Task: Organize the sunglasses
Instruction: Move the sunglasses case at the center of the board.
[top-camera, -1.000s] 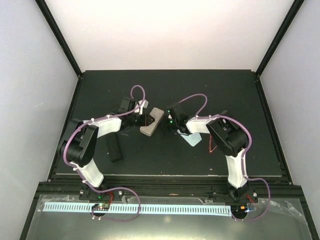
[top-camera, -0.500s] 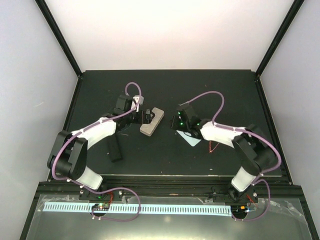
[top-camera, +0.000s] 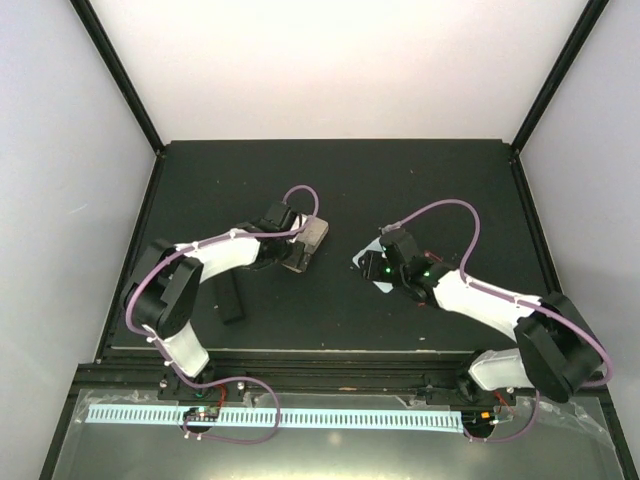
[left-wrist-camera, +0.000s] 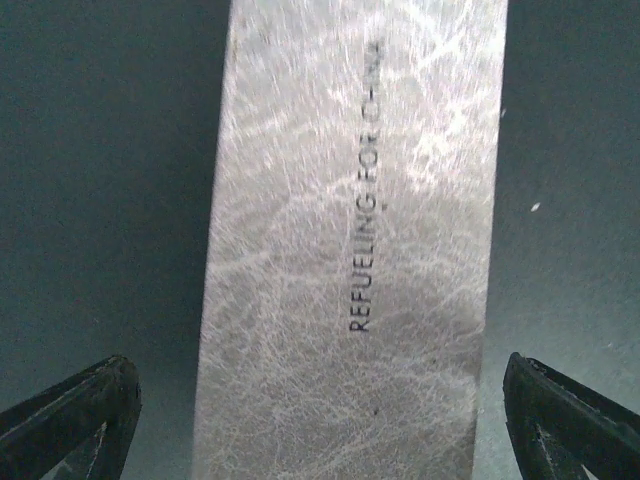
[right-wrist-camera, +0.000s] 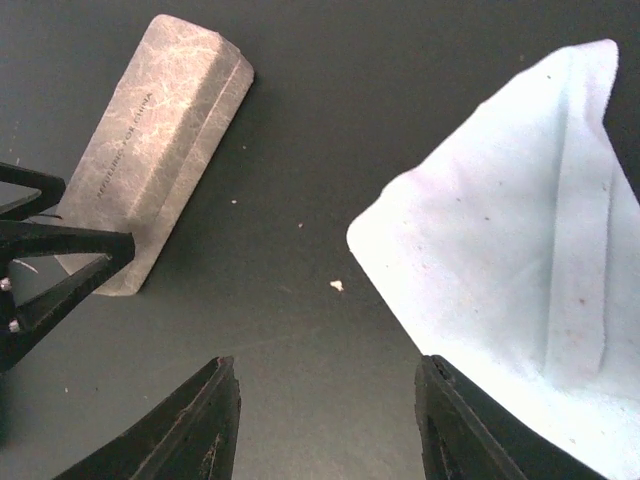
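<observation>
While wide open, left claw (left-wrist-camera: 318, 385) astride the beige case (left-wrist-camera: 350, 200) — untouched.

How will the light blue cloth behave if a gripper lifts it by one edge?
The light blue cloth looks thin and creased, so it will probably hang limp. It seems very light; a push would likely bunch it rather than slide it.

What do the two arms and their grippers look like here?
Both the left arm and the right arm have white shells between black joints, and each carries a looping purple cable. Small green lights glow on the right wrist. The fingers are black and taper towards their tips.
</observation>
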